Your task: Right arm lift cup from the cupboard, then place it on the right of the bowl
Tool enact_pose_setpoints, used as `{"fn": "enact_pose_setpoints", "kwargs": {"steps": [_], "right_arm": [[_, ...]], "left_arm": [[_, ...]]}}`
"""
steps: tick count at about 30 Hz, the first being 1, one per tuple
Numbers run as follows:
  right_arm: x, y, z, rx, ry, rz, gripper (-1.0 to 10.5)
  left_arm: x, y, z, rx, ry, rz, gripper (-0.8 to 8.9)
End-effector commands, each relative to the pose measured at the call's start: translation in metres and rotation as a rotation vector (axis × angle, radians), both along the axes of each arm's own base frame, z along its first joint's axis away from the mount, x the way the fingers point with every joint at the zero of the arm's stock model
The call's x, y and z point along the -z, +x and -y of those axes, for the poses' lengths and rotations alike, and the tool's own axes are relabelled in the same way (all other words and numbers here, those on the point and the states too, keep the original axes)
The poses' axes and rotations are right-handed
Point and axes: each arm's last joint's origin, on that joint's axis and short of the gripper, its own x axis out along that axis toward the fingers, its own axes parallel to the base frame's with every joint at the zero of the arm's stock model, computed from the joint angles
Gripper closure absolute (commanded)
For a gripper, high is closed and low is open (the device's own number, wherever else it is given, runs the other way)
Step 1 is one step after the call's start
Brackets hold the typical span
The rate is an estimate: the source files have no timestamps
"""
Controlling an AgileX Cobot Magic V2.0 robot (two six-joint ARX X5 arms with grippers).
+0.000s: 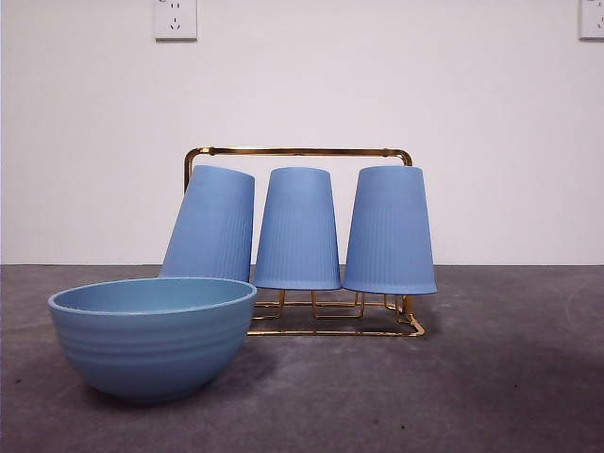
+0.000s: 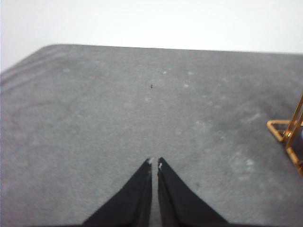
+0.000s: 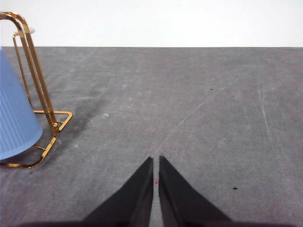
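Three light-blue ribbed cups hang upside down on the gold wire cupboard (image 1: pixel 298 151): the left cup (image 1: pixel 211 225) leans, the middle cup (image 1: pixel 297 229) and the right cup (image 1: pixel 390 231) stand straight. The wide blue bowl (image 1: pixel 151 335) sits in front, left of the rack. My right gripper (image 3: pixel 155 163) is shut and empty above bare table, apart from the rack (image 3: pixel 40 94) and one cup (image 3: pixel 14 118) at that view's edge. My left gripper (image 2: pixel 155 163) is shut and empty; a corner of the rack (image 2: pixel 289 135) shows at its side. Neither arm shows in the front view.
The grey table (image 1: pixel 491 377) stretches to the right of the bowl and rack. A white wall with two sockets (image 1: pixel 176 19) stands behind.
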Motion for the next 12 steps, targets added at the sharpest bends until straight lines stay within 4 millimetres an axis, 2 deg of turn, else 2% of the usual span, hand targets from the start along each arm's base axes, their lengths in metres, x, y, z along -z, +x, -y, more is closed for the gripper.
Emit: {"fn": "enact_pose_setpoints", "kwargs": {"steps": [1, 7, 12], "right_arm": [[0.000, 0.000, 0.000, 0.004, 0.034, 0.006, 9.3], [-0.001, 0.000, -0.003, -0.056, 0.196, -0.019, 9.3], [-0.012, -0.003, -0.004, -0.086, 0.293, -0.022, 9.3]], "left_arm": [[0.007, 0.001, 0.000, -0.031, -0.173, -0.016, 7.95], [0.003, 0.001, 0.003, 0.037, -0.280, -0.014, 7.99], [-0.012, 0.000, 0.005, 0.062, -0.317, 0.000, 7.99]]}}
